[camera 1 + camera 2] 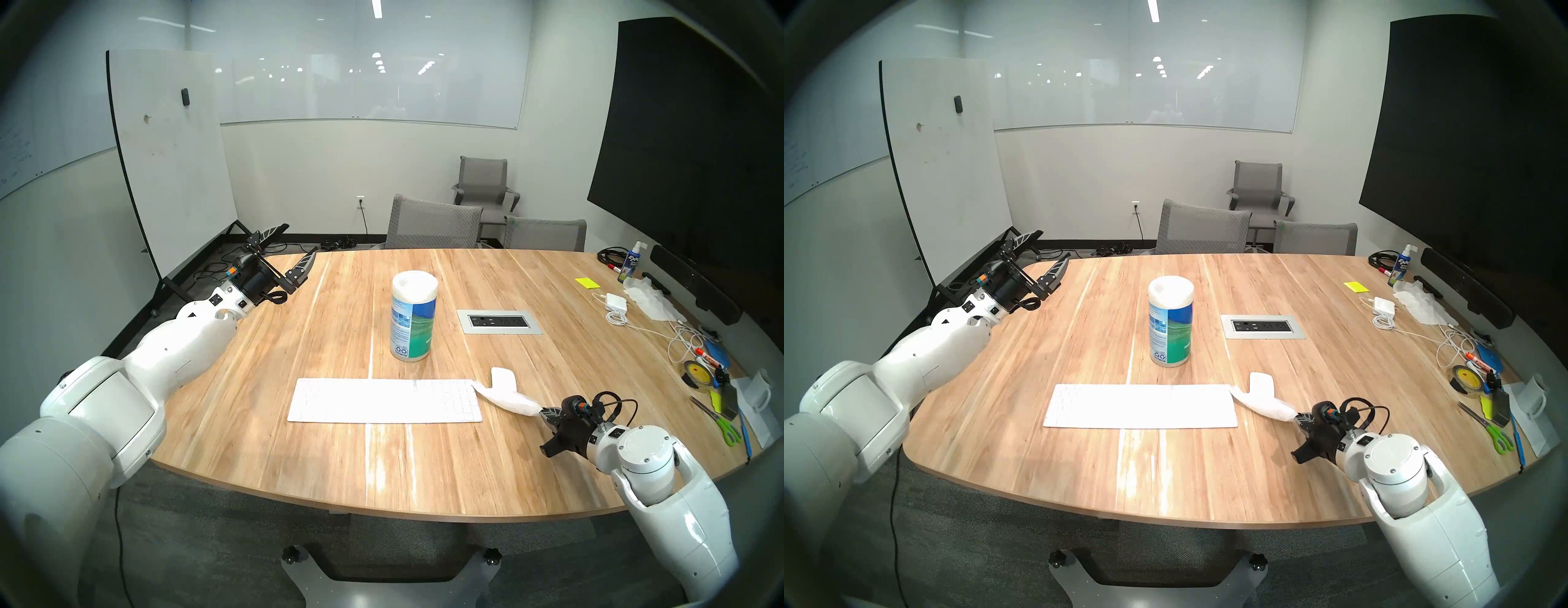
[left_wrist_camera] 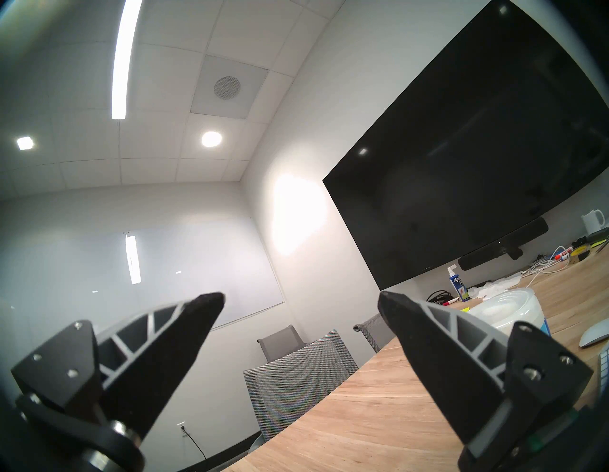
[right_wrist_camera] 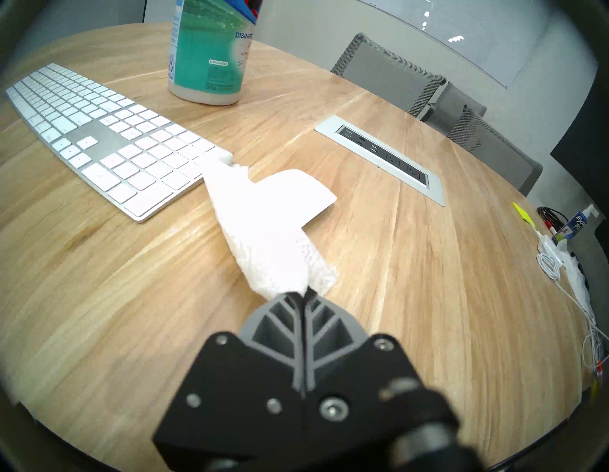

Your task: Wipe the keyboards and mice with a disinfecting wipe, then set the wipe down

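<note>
Right wrist view: the right end effector (image 3: 301,293) is clenched on one end of the wipe (image 3: 263,237), which trails across the worktop (image 3: 428,280) to the keyboard (image 3: 108,138) corner, draped over the near side of the mouse (image 3: 306,191) and hiding much of it. The canister (image 3: 211,62) is cut off at the top edge. In the head view, the left end effector (image 1: 292,246) hangs released above the worktop's far left edge.
</note>
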`<state>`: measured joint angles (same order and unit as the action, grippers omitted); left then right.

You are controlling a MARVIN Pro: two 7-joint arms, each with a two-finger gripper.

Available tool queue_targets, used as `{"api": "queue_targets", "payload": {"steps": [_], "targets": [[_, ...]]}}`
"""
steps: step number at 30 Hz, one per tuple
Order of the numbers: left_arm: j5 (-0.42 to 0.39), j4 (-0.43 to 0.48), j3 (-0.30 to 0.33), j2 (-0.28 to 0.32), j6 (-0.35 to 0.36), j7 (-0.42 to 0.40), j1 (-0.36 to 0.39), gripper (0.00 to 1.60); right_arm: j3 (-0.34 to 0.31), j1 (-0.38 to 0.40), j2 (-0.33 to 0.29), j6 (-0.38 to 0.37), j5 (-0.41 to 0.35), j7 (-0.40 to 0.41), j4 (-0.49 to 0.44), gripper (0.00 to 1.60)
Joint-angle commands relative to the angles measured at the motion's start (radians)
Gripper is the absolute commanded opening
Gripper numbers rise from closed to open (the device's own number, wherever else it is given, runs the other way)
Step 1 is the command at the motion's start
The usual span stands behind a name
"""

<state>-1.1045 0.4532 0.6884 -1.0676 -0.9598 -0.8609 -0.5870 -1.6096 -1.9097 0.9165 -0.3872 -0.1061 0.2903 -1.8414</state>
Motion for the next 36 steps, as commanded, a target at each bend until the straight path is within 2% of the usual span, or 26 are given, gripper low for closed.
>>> {"api": "queue_targets", "payload": {"steps": [1, 9, 19, 36], "targets": [[-0.001, 0.008, 0.008, 0.003, 0.000, -0.002, 0.020, 1.60, 0.062, 0.105, 0.035, 0.004, 0.022, -0.024, 0.022, 0.00], [-0.001, 0.008, 0.008, 0.003, 0.000, -0.001, 0.020, 1.60, 0.100, 0.156, 0.066, -0.001, 0.041, -0.048, 0.040, 0.00], [0.000, 0.009, 0.008, 0.003, 0.000, -0.001, 0.020, 1.60, 0.034, 0.185, 0.037, -0.030, 0.026, -0.032, 0.002, 0.00], [0.000, 0.007, 0.010, 0.002, 0.000, -0.003, 0.020, 1.60, 0.135, 0.239, 0.077, -0.054, 0.052, -0.046, 0.053, 0.00]]}}
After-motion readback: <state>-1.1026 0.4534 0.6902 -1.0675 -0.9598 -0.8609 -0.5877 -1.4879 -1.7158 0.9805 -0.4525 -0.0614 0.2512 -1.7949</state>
